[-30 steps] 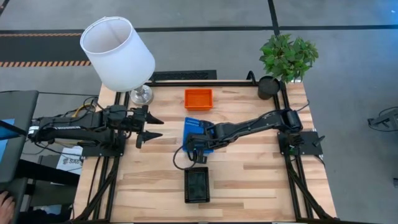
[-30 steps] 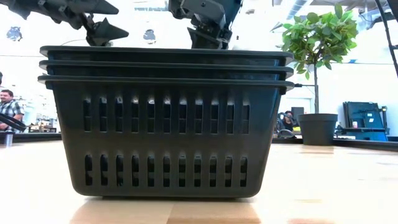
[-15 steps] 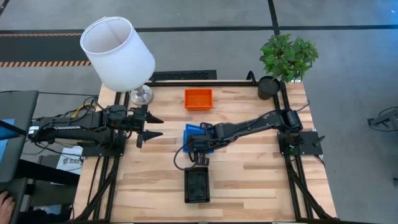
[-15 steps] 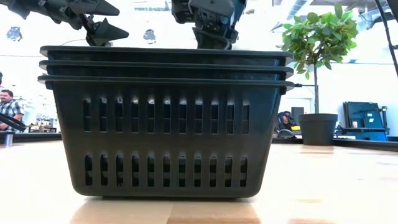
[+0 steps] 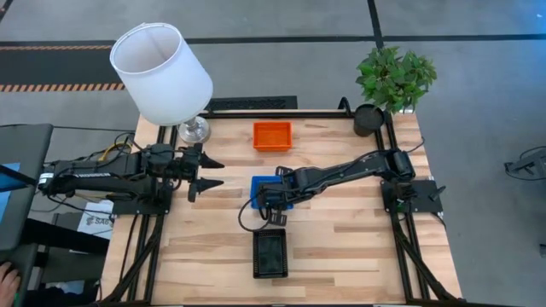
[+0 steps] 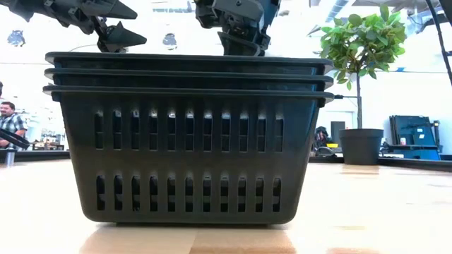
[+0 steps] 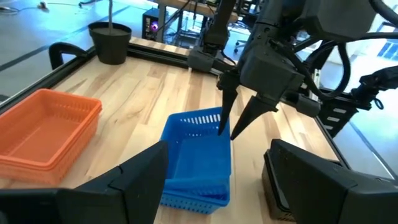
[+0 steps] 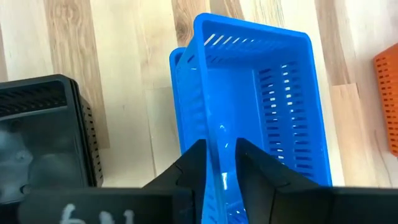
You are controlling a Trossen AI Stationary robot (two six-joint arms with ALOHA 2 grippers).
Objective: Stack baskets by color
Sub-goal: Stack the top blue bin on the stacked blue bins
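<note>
High view: I am seeing the blue baskets (image 5: 264,191) sitting mid-table as one stack, the red-orange baskets (image 5: 272,136) lying toward the far edge, and the black baskets (image 5: 270,253) resting near the front edge. The right gripper (image 5: 275,203) is hanging over the blue stack's near end. The left gripper (image 5: 207,173) is waiting well apart to the left, jaws spread wide. A white lampshade (image 5: 160,72) and a potted plant (image 5: 393,81) are standing at the far corners.

Low view: I am looking at three nested black baskets (image 6: 188,134) filling the frame, with both grippers showing above their rims.

Left wrist view: I am seeing the right gripper (image 7: 235,118) pointing down at the rim of the blue baskets (image 7: 196,155), its fingers parted narrowly. The red-orange baskets (image 7: 43,132) are lying beside them, apart.

Right wrist view: I am watching the fingers (image 8: 194,165) straddling one wall of the top blue basket (image 8: 258,102), slightly apart; whether they are pressing it, I cannot tell. The black baskets (image 8: 46,127) are sitting just beside.
</note>
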